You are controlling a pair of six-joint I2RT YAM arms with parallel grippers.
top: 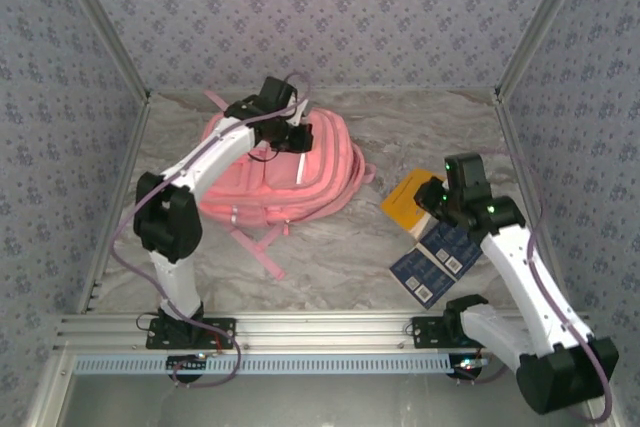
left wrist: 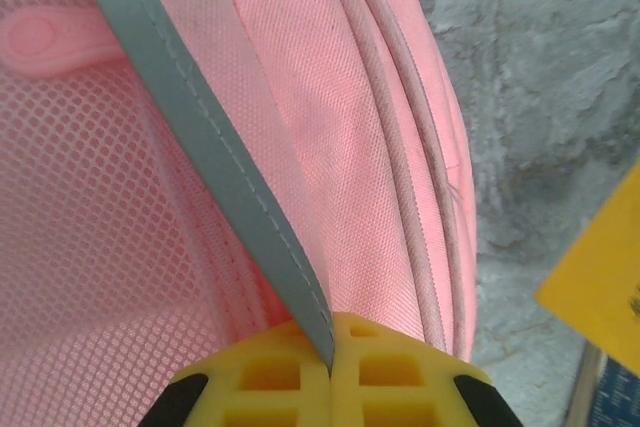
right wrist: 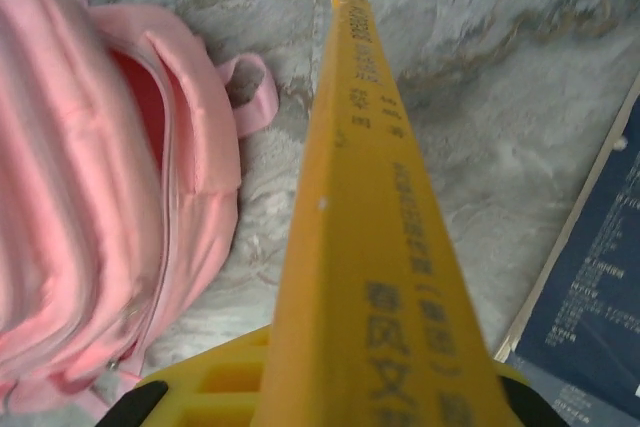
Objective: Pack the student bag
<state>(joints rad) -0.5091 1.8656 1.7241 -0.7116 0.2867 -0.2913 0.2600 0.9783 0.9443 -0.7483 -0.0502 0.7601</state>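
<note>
The student bag (top: 300, 182), a large pink backpack, lies flat at the back left of the table. My left gripper (top: 290, 132) is down on its top and shut on a grey trim strip (left wrist: 200, 137) that borders the bag's pink mesh (left wrist: 90, 247). The strip runs straight into the closed yellow pads (left wrist: 390, 377). In the right wrist view the student bag (right wrist: 80, 197) shows a gap in its zip with a darker inside. My right gripper (top: 440, 202) is shut on a yellow book (right wrist: 370, 197), held spine up to the right of the bag, above the table.
Two dark blue books (top: 435, 262) lie on the marble tabletop (top: 330, 257) under my right arm. A pink strap (top: 262, 247) trails from the bag toward the near edge. Patterned walls close in the left, right and back sides.
</note>
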